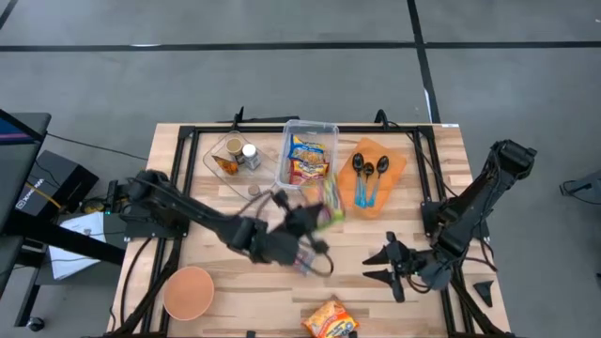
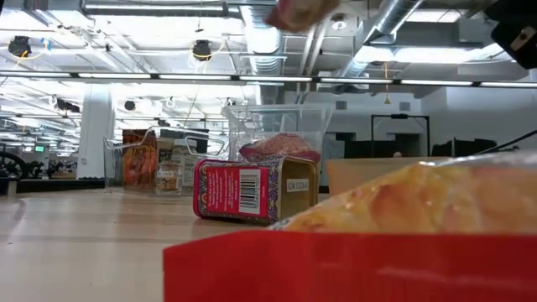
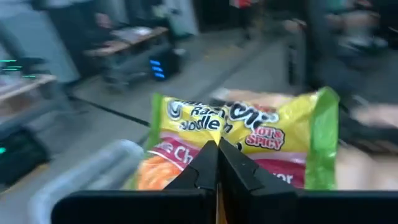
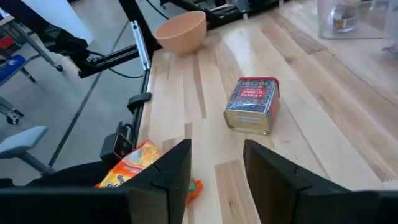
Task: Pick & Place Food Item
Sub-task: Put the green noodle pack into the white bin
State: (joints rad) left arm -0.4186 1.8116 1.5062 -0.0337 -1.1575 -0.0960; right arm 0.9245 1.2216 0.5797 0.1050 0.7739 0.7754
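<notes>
My left gripper is shut on a green and yellow ramen noodle packet. It holds the packet in the air over the table's middle, just in front of the clear bin. In the low view the packet shows blurred, high above the table. A red tin lies on its side on the wood below the left arm. My right gripper stands open at the table's near right with nothing between its fingers. My left gripper pinches the packet between its two shut fingers at the middle of one long edge. The fingers come at it about level, and the packet stands up beyond them with its printed face toward the wrist camera. It is lifted clear of the table.
A clear bin with more noodle packets stands at the far middle. A clear box of jars is to its left, and an orange mat with spoons to its right. A tan bowl and an orange snack packet lie near the front edge.
</notes>
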